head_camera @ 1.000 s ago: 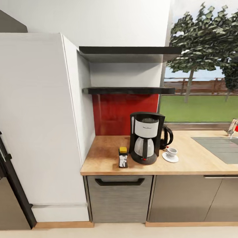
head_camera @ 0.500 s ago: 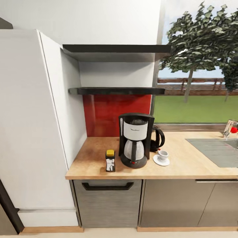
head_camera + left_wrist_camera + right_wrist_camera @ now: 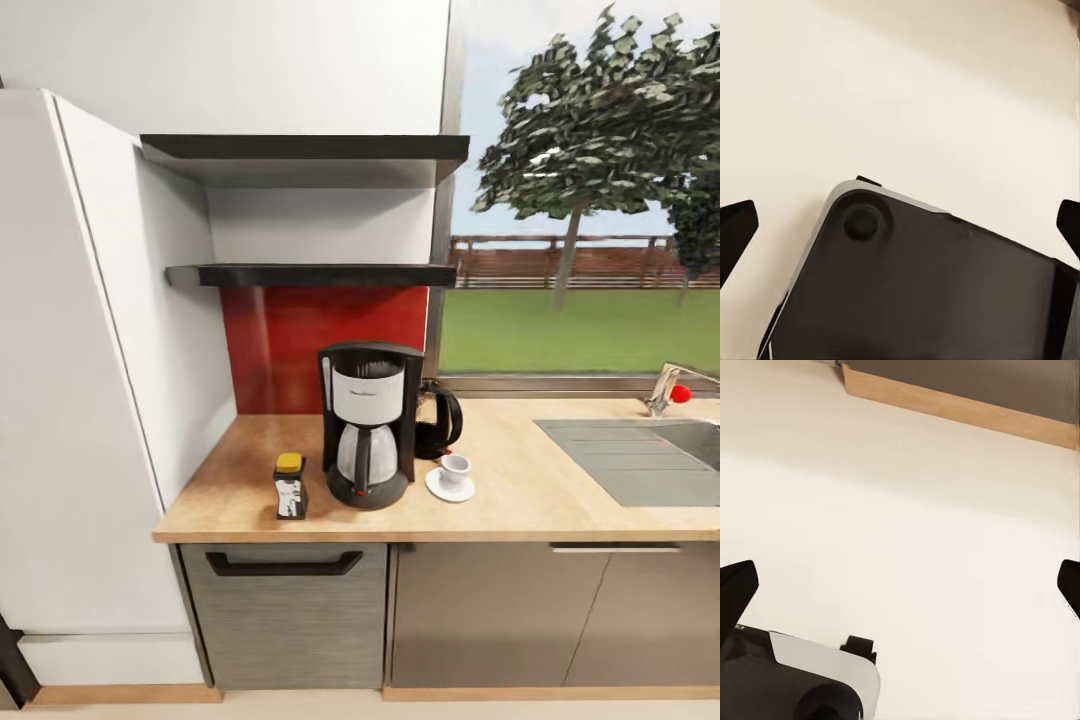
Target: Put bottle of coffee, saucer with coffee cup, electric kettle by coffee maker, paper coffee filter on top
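Left gripper [image 3: 900, 225] and right gripper [image 3: 900, 585]: both pointing down over pale floor [image 3: 907, 510], jaws spread wide, holding nothing.

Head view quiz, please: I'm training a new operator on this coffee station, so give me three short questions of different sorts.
1. True or false: the small dark bottle of coffee with a yellow-gold cap stands on the glossy black kitchen shelf.
2. What does the small white coffee cup sit on?
A. the round white saucer
B. bare worktop
C. the shelf
3. Fill in: the dark glass electric kettle stands behind the tall black-and-white ____.

Key: 1 false, it is on the light tan wood-grain kitchen countertop. 2 A. 3 coffee maker.
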Controlling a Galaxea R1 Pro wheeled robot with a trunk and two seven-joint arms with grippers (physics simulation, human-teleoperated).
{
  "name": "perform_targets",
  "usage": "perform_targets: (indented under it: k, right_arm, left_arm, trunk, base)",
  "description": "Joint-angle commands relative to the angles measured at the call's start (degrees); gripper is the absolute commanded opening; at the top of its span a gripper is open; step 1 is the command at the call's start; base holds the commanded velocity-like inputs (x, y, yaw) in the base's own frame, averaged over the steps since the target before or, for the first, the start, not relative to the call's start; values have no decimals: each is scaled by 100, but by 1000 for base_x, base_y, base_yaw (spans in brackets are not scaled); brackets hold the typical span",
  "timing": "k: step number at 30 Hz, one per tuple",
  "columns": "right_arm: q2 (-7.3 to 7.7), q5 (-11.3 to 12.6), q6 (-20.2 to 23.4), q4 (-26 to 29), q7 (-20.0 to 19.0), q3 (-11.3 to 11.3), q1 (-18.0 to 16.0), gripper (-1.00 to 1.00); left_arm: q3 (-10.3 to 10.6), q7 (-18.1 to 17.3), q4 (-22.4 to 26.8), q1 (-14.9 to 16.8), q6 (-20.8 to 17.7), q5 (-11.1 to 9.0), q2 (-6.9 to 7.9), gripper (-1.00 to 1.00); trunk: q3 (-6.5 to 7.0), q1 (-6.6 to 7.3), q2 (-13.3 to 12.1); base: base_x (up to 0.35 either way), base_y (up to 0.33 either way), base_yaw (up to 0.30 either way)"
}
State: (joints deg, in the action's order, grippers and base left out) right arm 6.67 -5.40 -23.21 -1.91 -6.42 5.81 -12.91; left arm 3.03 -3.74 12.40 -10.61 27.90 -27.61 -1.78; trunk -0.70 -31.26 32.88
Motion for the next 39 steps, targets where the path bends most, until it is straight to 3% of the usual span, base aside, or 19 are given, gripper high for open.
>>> perform_targets:
  k: [1, 39]
  right_arm:
    - [0, -13, -34, -20, 4, 31, -10, 100]
    - [-20, -13, -8, -20, 173, 34, -10, 100]
  left_arm:
    - [31, -17, 6, -3, 14, -60, 2, 100]
    - [31, -22, -19, -3, 14, -60, 2, 100]
  trunk:
    - [-7, -2, 8]
    - [-7, -2, 8]
  base:
    - [0, -320, 0]
    - [0, -323, 0]
